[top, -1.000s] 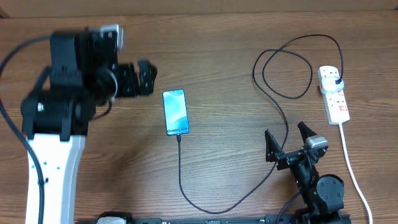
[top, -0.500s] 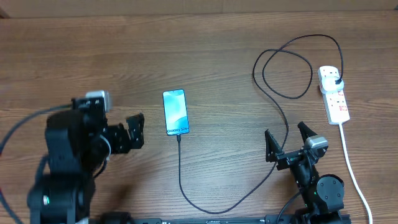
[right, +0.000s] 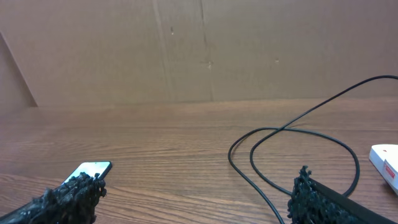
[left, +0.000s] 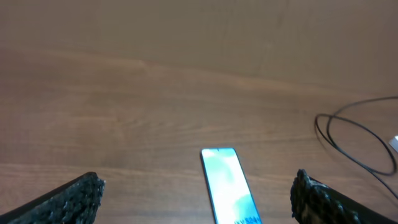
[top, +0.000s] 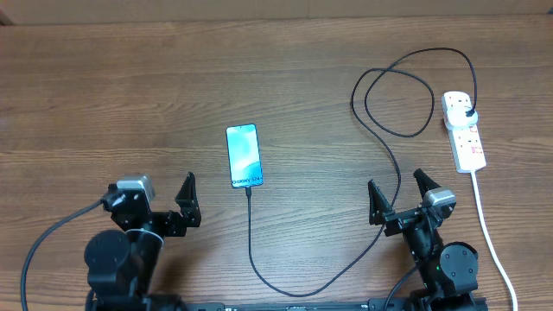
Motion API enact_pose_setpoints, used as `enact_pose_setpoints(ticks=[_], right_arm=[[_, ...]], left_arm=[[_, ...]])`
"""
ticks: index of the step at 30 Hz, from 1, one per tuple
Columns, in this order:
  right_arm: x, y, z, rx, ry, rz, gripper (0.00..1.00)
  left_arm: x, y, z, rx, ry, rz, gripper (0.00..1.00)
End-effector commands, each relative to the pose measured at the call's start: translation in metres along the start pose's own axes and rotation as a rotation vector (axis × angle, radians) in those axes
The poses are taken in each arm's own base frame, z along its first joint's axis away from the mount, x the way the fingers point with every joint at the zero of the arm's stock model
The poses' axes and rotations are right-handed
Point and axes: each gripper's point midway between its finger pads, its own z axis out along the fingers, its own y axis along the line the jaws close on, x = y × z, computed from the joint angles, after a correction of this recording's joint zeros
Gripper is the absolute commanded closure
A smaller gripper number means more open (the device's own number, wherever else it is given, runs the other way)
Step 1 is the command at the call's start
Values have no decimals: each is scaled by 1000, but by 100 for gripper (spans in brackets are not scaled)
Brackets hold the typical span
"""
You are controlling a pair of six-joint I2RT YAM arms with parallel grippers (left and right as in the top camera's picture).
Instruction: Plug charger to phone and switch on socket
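Black, rough-padded fingers of the left gripper (top: 157, 206) stand spread wide with nothing between them, high above the near edge of the wooden table (top: 104, 86). The right gripper (top: 400, 197) (equally wide, equally empty) sits at the near right. The phone (top: 244, 155) lies flat, screen lit, at 1 o'clock from the left gripper. The charger (top: 250, 229) meets the phone's near end. Its cable runs toward 6 o'clock, curves past the right gripper and loops to its plug in the white power strip (top: 467, 142), at 1 o'clock from that gripper.
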Motion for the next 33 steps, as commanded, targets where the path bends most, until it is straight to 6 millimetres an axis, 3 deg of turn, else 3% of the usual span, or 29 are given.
enact_pose_setpoints(ticks=[1,13,18,33], right_arm=[[2,-2,0,5,-2,3,0],[2,-2,0,5,-2,3,0],[2,-2,0,5,-2,3,0],[2,-2,0,5,-2,3,0]], left_arm=[[4,6,1,-17,-69,92,0],[5,7,7,-19,-272,336,0],[20,10,12,-28,-292,442,0],[54,17,25,-22,-251,447,0]])
